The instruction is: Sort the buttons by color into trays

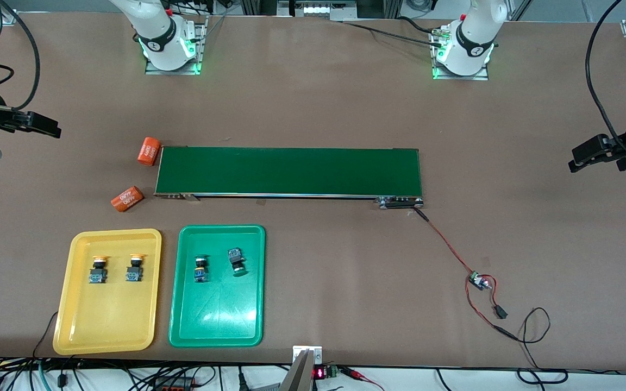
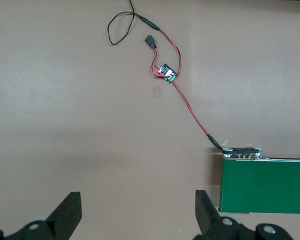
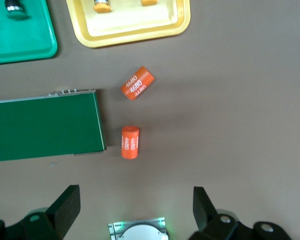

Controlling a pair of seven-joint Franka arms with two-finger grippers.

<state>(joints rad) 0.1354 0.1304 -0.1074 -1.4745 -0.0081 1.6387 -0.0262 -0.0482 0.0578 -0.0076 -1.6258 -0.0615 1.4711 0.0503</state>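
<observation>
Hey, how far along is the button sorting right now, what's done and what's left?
It looks done. Both yellow-capped buttons sit in the yellow tray, and both green-capped buttons sit in the green tray. Nothing is in hand: the left pincer and right pincer are open and empty, each over bare table at its own end. No button remains outside a tray.

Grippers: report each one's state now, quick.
Left gripper: open, holding nothing, over bare table.
Right gripper: open, holding nothing, over bare table.
</observation>
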